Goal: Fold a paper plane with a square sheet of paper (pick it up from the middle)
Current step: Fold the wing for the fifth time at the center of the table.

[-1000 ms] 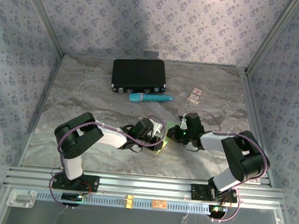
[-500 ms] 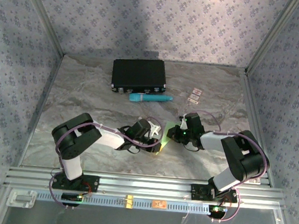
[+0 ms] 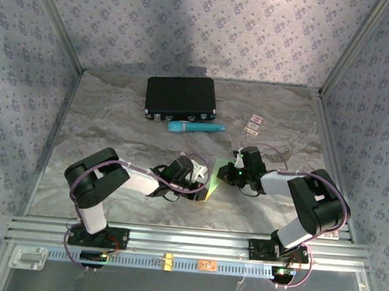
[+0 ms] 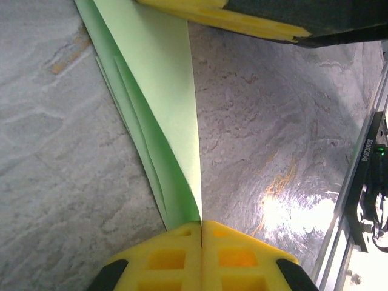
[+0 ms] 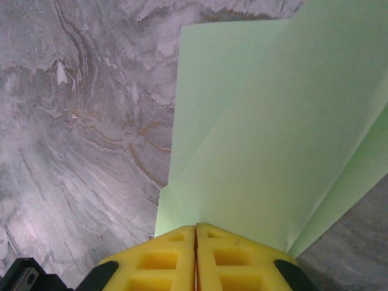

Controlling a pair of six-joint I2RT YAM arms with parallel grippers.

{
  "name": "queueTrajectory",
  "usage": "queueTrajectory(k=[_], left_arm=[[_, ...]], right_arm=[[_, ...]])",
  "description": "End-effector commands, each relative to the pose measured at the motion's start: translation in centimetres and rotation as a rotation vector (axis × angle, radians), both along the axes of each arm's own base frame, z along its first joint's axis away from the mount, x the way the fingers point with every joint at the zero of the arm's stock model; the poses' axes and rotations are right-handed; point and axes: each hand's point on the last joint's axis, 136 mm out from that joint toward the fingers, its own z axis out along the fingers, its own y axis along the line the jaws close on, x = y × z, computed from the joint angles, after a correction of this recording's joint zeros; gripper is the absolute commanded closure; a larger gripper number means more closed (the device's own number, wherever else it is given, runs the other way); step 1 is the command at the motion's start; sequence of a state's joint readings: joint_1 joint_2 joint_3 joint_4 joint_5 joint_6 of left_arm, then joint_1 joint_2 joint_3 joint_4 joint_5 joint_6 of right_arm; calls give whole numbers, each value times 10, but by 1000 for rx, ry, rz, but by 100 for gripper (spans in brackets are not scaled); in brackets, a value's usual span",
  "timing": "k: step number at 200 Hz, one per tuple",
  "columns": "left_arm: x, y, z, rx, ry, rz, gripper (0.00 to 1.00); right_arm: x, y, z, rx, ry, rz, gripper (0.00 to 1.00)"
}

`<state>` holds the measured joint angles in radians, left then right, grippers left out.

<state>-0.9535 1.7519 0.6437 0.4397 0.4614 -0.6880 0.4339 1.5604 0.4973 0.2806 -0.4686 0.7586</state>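
L gripper [image 4: 201, 225] is clamped tight, its yellow pads [image 4: 170, 257] pressed together w/ the green paper [image 4: 163, 79] pinched right at its narrow tip, and a few folded layers fan away from there. R gripper [image 5: 195, 230] same deal: jaws closed flat on a wider edge of the same paper, which spreads out in overlapping panels w/ a diagonal crease. So the paper's strung btwn both grippers; can't tell if any of it touches the table. In the L wrist view one yellow finger [image 4: 242, 21] of the R gripper sits on the far end of the paper. From the top cam the two grippers meet nose to nose about mid-width on the marble-look table [image 3: 114, 132], toward the near side. Further back there's a black case [image 3: 181, 98] near the far wall, a teal tube [image 3: 196, 127] just in front of it, and a couple small white packets [image 3: 253, 124] to the right of the tube. Along the front, under the arm bases, runs an alu rail [image 3: 186, 243].
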Motion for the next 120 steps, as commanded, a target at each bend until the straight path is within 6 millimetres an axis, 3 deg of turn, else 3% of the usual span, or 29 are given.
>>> queueTrajectory(k=[1,120], left_arm=[[-31,14,-8,34,86,-95,98],[-43,25,-17,70,117,-124,100]], right_arm=[[-5,-22,-31,-125,67,-53,90],[-6,-24,-34,-131,78,-67,90]])
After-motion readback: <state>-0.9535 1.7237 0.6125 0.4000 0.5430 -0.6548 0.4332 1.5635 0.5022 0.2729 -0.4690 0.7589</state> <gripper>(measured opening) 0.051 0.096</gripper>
